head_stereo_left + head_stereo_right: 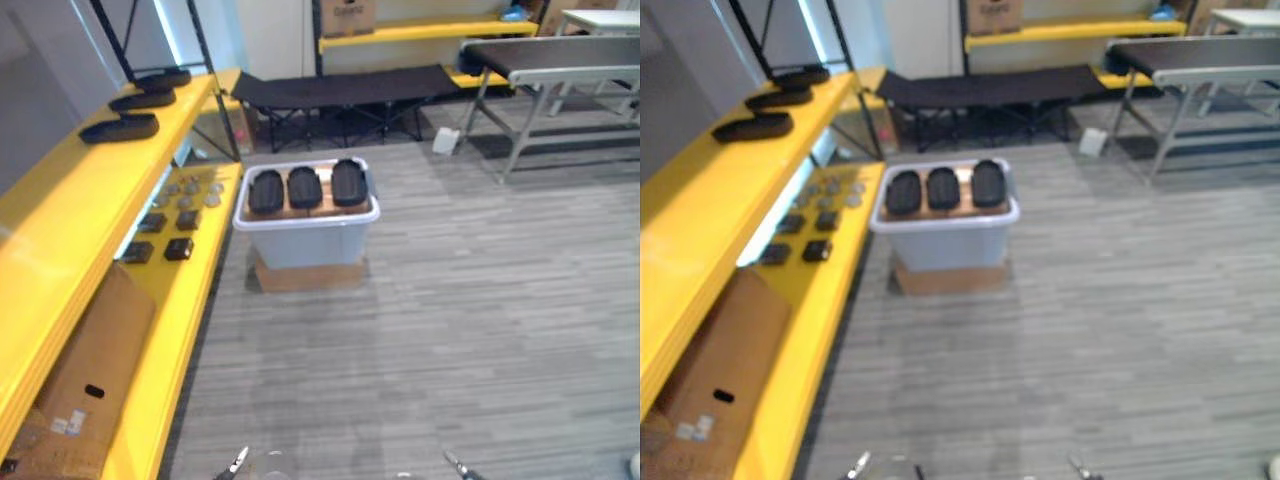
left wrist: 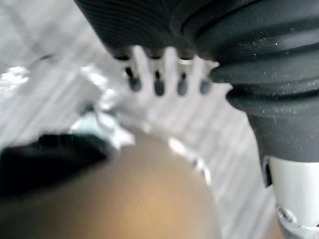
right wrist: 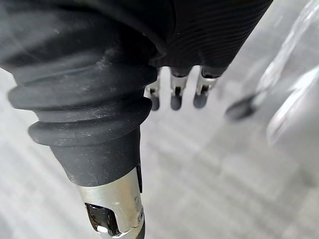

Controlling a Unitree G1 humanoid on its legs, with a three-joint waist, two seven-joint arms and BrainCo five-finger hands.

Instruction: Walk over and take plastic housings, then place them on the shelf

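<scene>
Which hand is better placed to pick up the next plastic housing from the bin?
Left, marginally. The white bin with three black housings sits ahead, left of centre, beside the yellow shelf on the robot's left. Both the left hand and right hand hang open and empty, far from it.

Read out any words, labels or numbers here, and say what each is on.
Far cardboard box, on the back yellow shelf: dark print, too blurred to read.
Near cardboard box, in the left rack: white labels, too small to read.
Nothing else legible.
</scene>
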